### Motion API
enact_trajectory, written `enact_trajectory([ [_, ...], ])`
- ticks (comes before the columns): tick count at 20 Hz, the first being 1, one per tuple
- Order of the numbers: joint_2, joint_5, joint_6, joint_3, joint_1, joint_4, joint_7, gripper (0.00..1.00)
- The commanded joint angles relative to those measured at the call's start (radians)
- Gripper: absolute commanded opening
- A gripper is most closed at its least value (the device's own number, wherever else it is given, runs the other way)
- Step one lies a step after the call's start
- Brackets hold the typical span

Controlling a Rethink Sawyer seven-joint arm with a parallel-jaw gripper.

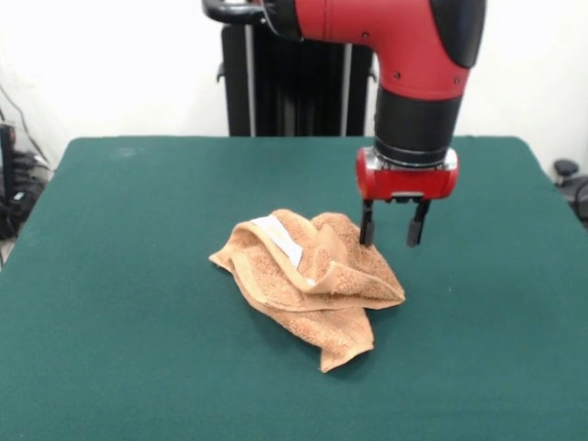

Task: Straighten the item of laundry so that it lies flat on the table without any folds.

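Observation:
The orange-tan terry towel [308, 280] lies crumpled in a heap near the middle of the dark green table [110, 276], with folds stacked over each other and a white label [278, 237] showing on top at the left. My gripper [393, 228] hangs from the red and black arm just above the towel's right rear edge. Its two black fingers [367, 223] point down and stand apart, with nothing between them. The left finger is close to or touching the towel's top fold; I cannot tell which.
The robot's black pedestal [294, 83] stands at the table's far side. Cables and dark equipment [14, 184] sit off the table's left edge, and a dark object [570, 179] sits off its right edge. Green cloth surrounds the towel on all sides.

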Motion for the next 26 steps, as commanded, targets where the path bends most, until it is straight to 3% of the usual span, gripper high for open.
enact_trajectory([
  [1, 0.131, -0.027, -0.018, 0.062, -0.001, 0.006, 0.13, 1.0],
  [21, 0.189, -0.04, -0.09, 0.083, -0.024, -0.021, 0.113, 1.0],
  [22, 0.19, -0.039, -0.093, 0.086, -0.025, -0.02, 0.114, 0.0],
  [26, 0.19, -0.03, -0.083, 0.081, -0.018, -0.022, 0.125, 0.0],
])
